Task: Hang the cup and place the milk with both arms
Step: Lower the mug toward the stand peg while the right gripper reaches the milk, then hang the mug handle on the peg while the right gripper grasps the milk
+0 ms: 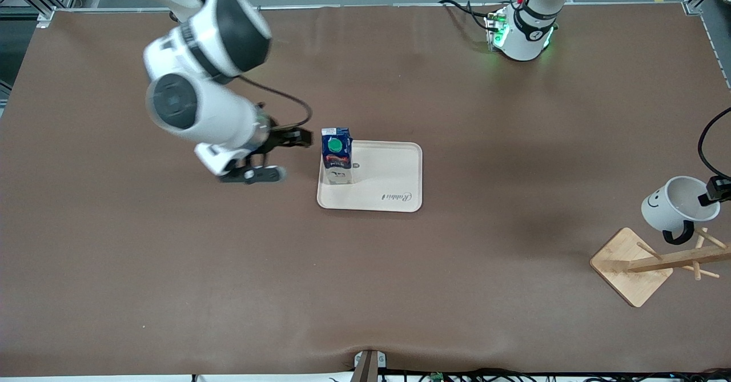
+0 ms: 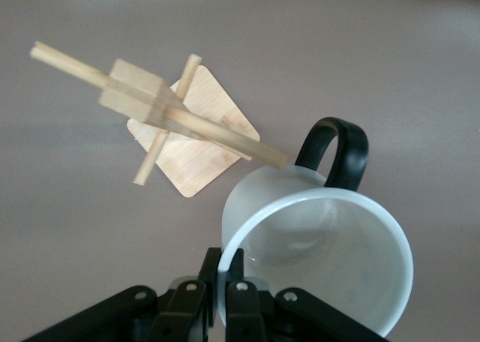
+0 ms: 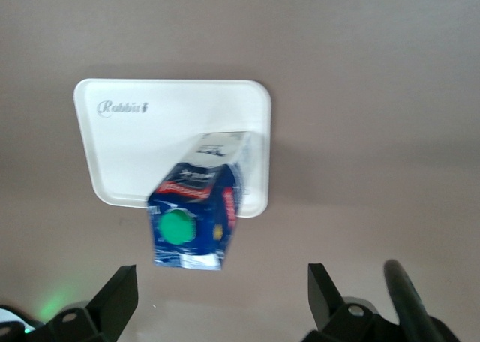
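Observation:
The milk carton (image 1: 337, 153), dark blue with a green cap, stands upright on the white tray (image 1: 388, 182), at the tray's edge toward the right arm's end. My right gripper (image 1: 285, 155) is open and empty beside the carton, apart from it. In the right wrist view the carton (image 3: 195, 214) is ahead of the open gripper (image 3: 223, 286). My left gripper (image 1: 717, 191) is shut on the rim of the white cup (image 1: 679, 205) and holds it tilted over the wooden rack (image 1: 634, 265). In the left wrist view the cup's black handle (image 2: 337, 151) is beside a peg tip (image 2: 274, 158).
The rack's bamboo base (image 2: 199, 132) sits at the left arm's end of the brown table (image 1: 171, 268), near the table's edge. The left arm's base (image 1: 522, 33) stands along the top of the front view. A black cable (image 1: 705, 142) hangs by the left gripper.

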Robot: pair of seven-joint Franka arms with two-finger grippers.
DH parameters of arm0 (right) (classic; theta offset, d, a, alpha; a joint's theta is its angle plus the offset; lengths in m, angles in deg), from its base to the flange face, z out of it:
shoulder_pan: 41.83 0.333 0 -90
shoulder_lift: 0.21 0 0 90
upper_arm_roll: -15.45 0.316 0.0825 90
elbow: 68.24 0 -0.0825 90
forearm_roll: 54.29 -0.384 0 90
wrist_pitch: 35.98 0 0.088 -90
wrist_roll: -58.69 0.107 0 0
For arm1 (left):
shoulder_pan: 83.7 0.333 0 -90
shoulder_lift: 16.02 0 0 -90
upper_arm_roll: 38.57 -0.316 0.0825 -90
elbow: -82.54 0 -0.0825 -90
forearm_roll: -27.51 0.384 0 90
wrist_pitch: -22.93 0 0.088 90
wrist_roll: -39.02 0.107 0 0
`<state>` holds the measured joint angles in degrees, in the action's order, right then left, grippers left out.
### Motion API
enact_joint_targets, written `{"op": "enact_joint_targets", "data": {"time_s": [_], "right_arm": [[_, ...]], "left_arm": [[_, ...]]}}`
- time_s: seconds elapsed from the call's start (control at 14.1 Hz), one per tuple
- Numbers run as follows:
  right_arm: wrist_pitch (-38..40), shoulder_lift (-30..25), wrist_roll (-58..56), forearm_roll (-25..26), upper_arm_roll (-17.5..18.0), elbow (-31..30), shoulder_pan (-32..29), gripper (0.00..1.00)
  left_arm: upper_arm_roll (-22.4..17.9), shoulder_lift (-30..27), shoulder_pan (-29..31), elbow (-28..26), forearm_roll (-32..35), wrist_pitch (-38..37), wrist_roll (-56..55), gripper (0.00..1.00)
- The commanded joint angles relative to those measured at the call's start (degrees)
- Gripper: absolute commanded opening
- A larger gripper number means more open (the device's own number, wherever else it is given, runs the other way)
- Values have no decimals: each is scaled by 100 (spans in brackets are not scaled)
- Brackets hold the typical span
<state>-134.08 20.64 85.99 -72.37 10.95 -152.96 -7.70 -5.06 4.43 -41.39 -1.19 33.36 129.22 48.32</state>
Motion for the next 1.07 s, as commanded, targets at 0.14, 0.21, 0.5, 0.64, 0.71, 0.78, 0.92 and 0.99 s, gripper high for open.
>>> {"op": "enact_joint_targets", "data": {"time_s": [0.14,0.21,0.5,0.64,0.71,0.78,0.92,0.99], "right_arm": [[-631,50,231,-11,-95,-537,445,100],[-736,103,285,67,-95,-572,541,100],[-1114,340,689,358,-95,-660,884,100],[-1255,393,698,393,-95,-765,964,100],[-1369,393,698,446,-95,-861,964,100],[-1457,385,698,490,-95,-975,990,100],[-1685,384,742,525,-104,-1134,1087,100],[-1851,393,786,525,-104,-1204,1122,100]], "left_arm": [[68,160,269,173,-110,85,485,0],[68,169,347,191,-154,85,555,0],[68,266,410,244,-225,129,740,0],[68,345,462,253,-225,190,889,0],[68,354,523,261,-225,199,916,1],[76,354,515,270,-225,199,907,46],[111,337,498,349,-234,199,828,100],[120,302,489,358,-242,191,819,100]]}}
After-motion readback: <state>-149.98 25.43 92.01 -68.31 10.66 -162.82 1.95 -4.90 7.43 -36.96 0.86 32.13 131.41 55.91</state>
